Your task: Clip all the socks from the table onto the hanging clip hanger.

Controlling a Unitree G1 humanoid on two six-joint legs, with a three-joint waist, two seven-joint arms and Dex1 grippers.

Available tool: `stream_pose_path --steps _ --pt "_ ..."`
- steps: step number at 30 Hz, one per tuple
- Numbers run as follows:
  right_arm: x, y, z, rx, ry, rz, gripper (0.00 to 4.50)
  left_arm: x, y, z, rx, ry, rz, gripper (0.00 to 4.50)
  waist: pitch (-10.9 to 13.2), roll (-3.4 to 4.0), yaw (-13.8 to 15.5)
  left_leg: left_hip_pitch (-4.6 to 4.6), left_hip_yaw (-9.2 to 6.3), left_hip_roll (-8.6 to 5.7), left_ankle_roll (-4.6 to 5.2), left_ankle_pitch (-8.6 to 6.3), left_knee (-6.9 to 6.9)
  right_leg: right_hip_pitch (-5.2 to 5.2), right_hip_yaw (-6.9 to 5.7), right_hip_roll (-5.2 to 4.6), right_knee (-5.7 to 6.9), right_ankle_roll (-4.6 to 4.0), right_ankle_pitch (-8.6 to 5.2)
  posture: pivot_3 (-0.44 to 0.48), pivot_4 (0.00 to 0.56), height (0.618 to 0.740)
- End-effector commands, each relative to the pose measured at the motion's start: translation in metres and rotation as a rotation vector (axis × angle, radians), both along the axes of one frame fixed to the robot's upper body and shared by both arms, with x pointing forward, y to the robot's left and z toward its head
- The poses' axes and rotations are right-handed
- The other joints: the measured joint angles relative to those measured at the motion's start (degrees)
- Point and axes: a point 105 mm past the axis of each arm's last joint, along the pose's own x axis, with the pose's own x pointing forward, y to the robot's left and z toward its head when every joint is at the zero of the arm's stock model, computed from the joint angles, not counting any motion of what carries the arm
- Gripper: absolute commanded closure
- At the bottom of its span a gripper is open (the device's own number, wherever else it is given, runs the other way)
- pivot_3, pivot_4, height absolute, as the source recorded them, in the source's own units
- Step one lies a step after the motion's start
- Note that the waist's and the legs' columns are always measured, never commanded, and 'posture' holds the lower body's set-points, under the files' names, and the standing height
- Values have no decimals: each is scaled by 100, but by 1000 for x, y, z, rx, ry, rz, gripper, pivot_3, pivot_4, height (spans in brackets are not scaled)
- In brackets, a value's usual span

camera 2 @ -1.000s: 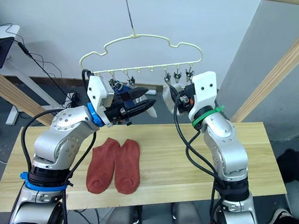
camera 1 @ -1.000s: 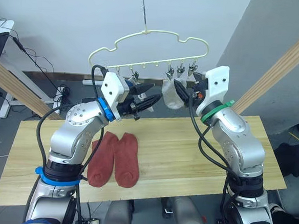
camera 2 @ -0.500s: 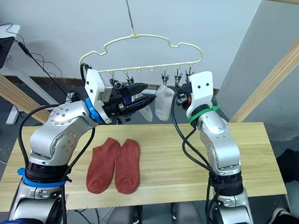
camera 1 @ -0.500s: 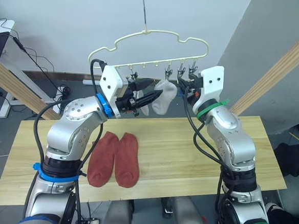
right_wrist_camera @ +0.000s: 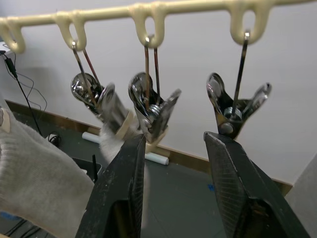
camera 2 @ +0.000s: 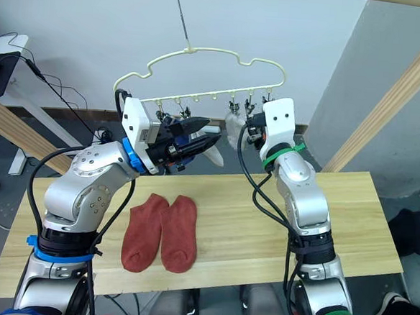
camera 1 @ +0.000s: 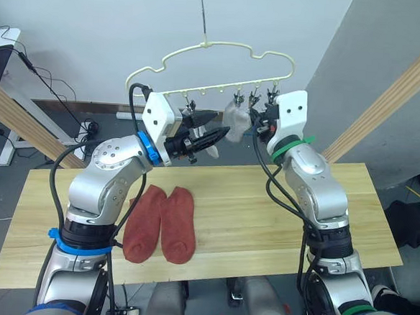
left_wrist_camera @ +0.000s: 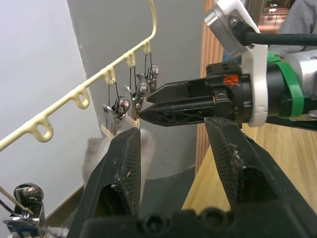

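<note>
The pale-yellow clip hanger [camera 1: 225, 50] hangs above the table [camera 1: 264, 204] with a row of metal clips [right_wrist_camera: 148, 104]. A light grey sock [camera 1: 234, 116] dangles blurred from one clip. My right gripper [camera 1: 254, 119] is open right beside it, its fingers [right_wrist_camera: 124, 198] just under the clips. A second grey sock [camera 1: 213, 150] hangs lower, below my left gripper [camera 1: 211, 126], which is open and holds nothing. In the left wrist view the right gripper's black fingertips [left_wrist_camera: 148, 106] touch a clip. Two rust-red socks [camera 1: 162, 223] lie side by side on the table's left half.
Slanted pale wooden poles stand at the left [camera 1: 18, 122] and right [camera 1: 402, 92] of the table. A thin cord [camera 1: 203, 13] holds the hanger's hook. Cables and a white desk [camera 1: 5, 39] are on the floor at far left.
My right gripper closed partway beside the grey sock on its clip; the sock now hangs there and swings. The right gripper moved down close under the clips. The left gripper barely moved.
</note>
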Motion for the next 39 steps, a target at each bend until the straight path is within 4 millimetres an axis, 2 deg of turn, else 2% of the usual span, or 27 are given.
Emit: stream_pose_path --steps 1,19,39 --pt "-1 4 16 12 -64 1 2556 -3 -4 10 -2 -48 -19 2192 0 0 0 0 1 0 0 0 0 0 0 0 0 0 0 -150 305 740" --pt "6 21 20 -33 -114 32 2556 -1 -2 11 -11 -51 -9 2192 0 0 -2 -1 1 0 -5 3 0 -1 0 -1 1 -20 11 -144 296 740" --pt "9 20 30 6 -127 26 2556 -3 -4 9 -13 -46 -14 2192 0 0 4 -1 2 0 -7 4 2 -1 0 -2 4 -21 12 -138 297 740"
